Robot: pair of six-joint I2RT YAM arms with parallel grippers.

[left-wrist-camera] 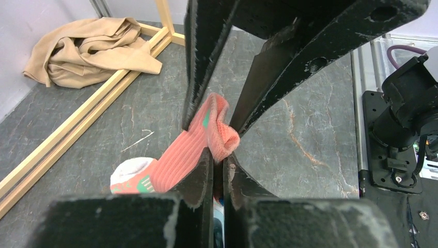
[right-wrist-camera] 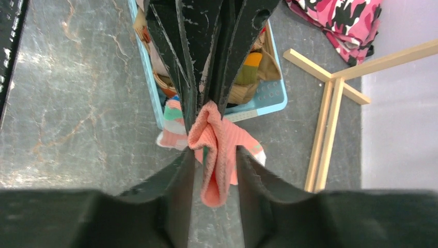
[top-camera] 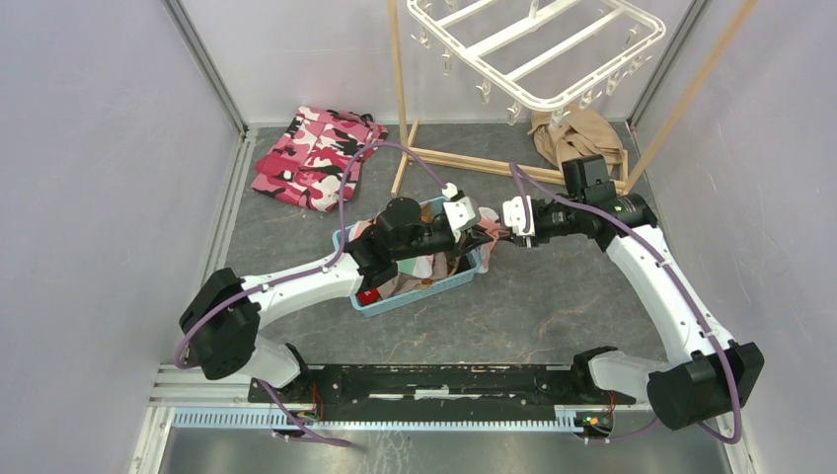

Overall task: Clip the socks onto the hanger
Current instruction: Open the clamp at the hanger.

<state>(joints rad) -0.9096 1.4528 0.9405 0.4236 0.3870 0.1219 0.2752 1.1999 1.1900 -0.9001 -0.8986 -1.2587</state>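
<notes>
A salmon-pink sock (top-camera: 491,233) with teal and white patches hangs between my two grippers, above the right end of the blue basket (top-camera: 395,301). My left gripper (top-camera: 472,215) is shut on the sock's folded cuff (left-wrist-camera: 178,160), its tips pinching it (left-wrist-camera: 218,157). My right gripper (top-camera: 509,219) faces it, open, its fingers standing either side of the sock's end (right-wrist-camera: 222,150) with a gap on one side (right-wrist-camera: 215,155). More socks (top-camera: 424,267) lie in the basket. The white hanger (top-camera: 533,49) with dangling pegs hangs at the back, above both grippers.
A wooden pole stand (top-camera: 400,89) holds the hanger; its base bars (right-wrist-camera: 323,134) lie on the grey floor. A pink camouflage garment (top-camera: 316,153) lies back left. A tan cloth (top-camera: 577,138) lies back right, under the hanger. Walls close in left and right.
</notes>
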